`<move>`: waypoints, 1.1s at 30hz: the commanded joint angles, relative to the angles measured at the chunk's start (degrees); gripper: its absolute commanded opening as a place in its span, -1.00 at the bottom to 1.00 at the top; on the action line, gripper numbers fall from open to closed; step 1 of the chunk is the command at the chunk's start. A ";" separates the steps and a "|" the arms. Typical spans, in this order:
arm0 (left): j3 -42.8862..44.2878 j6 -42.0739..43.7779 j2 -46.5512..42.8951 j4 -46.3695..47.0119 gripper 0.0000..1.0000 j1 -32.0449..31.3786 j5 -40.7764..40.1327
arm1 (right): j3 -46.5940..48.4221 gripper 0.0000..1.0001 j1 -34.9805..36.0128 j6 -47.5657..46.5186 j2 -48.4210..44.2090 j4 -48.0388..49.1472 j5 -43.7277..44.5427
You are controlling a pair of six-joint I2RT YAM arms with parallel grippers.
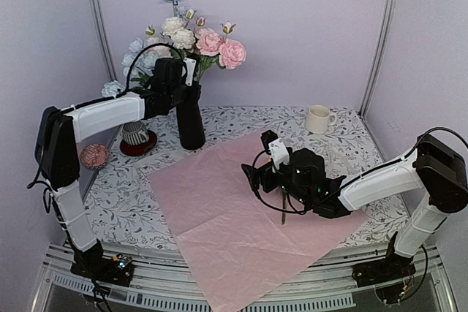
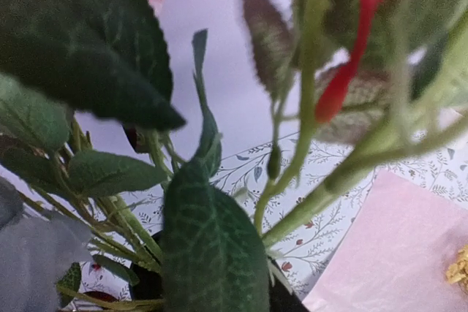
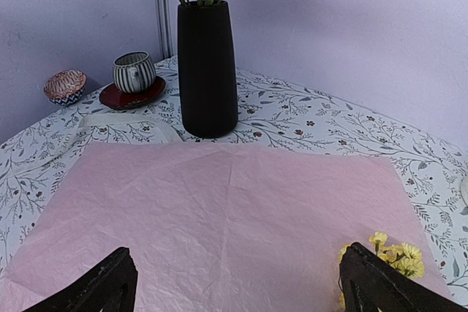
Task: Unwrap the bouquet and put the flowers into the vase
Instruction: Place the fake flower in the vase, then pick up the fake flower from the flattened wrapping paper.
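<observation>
The tall black vase (image 1: 191, 120) stands at the back left of the table with the flowers (image 1: 196, 40), pink and white roses and pale blue blooms, standing in it. My left gripper (image 1: 184, 82) is in among the stems just above the vase's mouth. Leaves and stems (image 2: 212, 239) fill the left wrist view and hide its fingers. The bouquet's lilac-pink wrapping paper (image 1: 241, 217) lies spread flat on the table. Over it, my right gripper (image 3: 245, 290) stands wide open and holds nothing. A small yellow cluster (image 3: 395, 252) lies on the paper by its right finger.
A white mug (image 1: 318, 118) stands at the back right. A striped grey cup on a red saucer (image 1: 135, 134) and a small patterned bowl (image 1: 94, 156) sit left of the vase. A pale ribbon-like strip (image 3: 124, 126) lies by the paper's far-left edge.
</observation>
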 commanded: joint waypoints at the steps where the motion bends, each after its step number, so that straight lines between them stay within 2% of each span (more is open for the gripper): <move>1: 0.24 -2.11 2.50 -0.69 -0.56 0.78 -0.39 | 0.59 0.97 -0.24 -0.09 0.10 -0.19 -0.53; 12: -3.12 -3.79 2.20 0.58 -0.51 0.73 -0.20 | 0.69 0.97 -0.23 -0.09 0.16 -0.41 -0.44; 22: -5.64 -3.94 -2.57 -0.29 0.01 -0.30 1.74 | 0.76 0.97 -0.24 0.00 0.23 -0.65 -0.10; 28: -11.05 -4.49 -8.01 -1.10 0.41 -2.43 1.49 | 0.58 0.97 -0.23 0.18 -0.25 -0.58 0.17; 33: -16.60 -5.46 -13.91 -2.67 0.52 -5.33 -0.58 | 0.46 0.97 -0.23 0.47 -0.58 -0.59 0.01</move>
